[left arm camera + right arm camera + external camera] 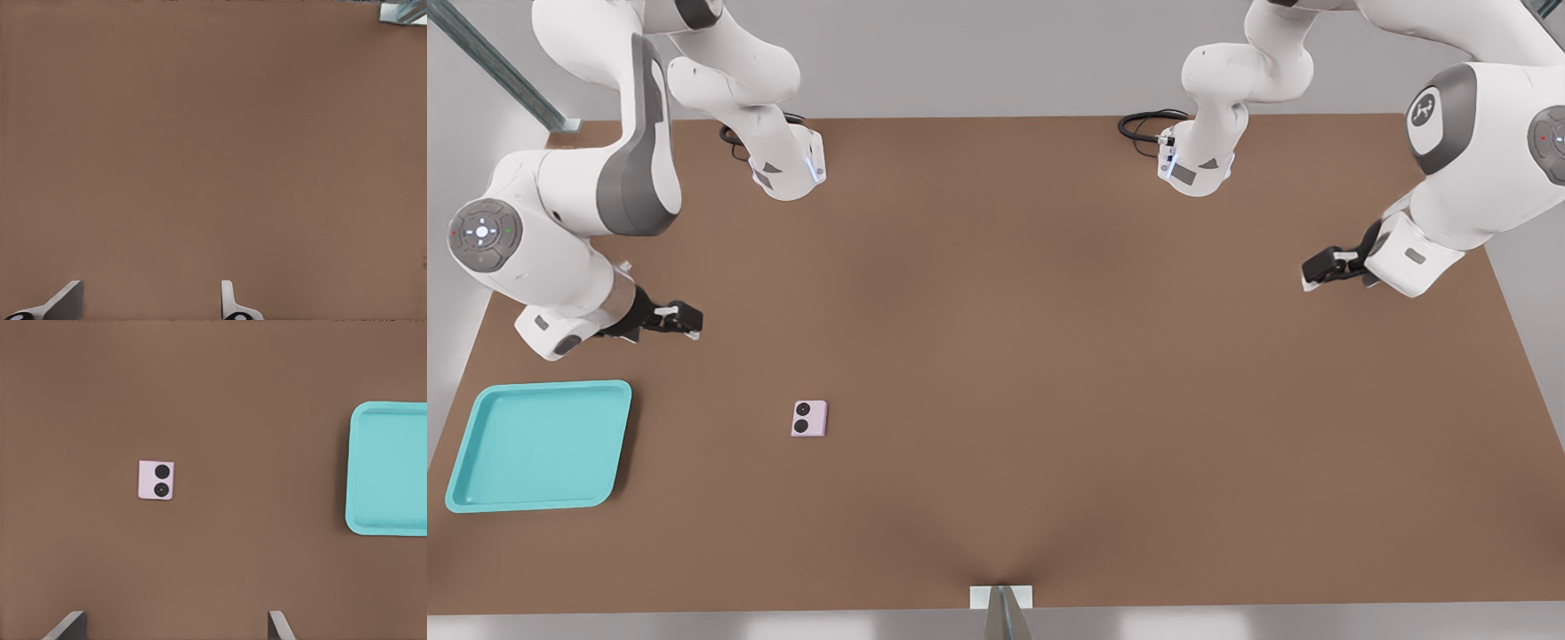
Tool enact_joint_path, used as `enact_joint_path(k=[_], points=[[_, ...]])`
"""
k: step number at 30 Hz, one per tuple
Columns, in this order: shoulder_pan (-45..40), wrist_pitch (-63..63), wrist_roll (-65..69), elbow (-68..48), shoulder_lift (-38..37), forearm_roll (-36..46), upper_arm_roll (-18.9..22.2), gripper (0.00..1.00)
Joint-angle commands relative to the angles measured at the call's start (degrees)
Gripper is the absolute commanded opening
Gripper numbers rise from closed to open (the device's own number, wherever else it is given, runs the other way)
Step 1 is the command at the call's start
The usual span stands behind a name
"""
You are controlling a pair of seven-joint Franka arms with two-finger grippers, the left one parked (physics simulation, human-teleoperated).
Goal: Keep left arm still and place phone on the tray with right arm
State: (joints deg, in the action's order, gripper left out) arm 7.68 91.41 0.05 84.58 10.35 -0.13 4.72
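Front view, going from its left: the tray (538,444) lies flat on the brown table (1049,356), my gripper (685,320) hangs above and beyond it holding nothing, and the phone (809,418) sits apart to the tray's right. My wrist view alone shows my fingertips (67,625) spread wide, the tray (390,477) cut off at its edge.

No readable words or numbers anywhere.
The only sign is a round white logo (1424,110) on a grey joint cap at the upper right of the front view; the working gripper (683,321), at left, carries no lettering.
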Motion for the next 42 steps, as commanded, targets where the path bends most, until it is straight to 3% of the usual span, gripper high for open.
enact_joint_path(k=[1,5,9,14,25,42], points=[[0.1,2.7,-1.7,0.0,0.2,0.6,0.0,1.00],[0.6,5.6,-2.2,0.1,2.3,0.3,-1.7,1.00],[7.8,18.4,-7.4,-0.1,13.5,0.5,-2.0,1.00],[7.6,33.0,-14.0,0.8,26.1,3.1,-2.7,1.00],[5.1,48.9,-17.5,12.4,29.2,4.2,-2.8,1.00],[3.8,49.0,-10.5,15.1,29.6,3.9,-3.6,1.00]])
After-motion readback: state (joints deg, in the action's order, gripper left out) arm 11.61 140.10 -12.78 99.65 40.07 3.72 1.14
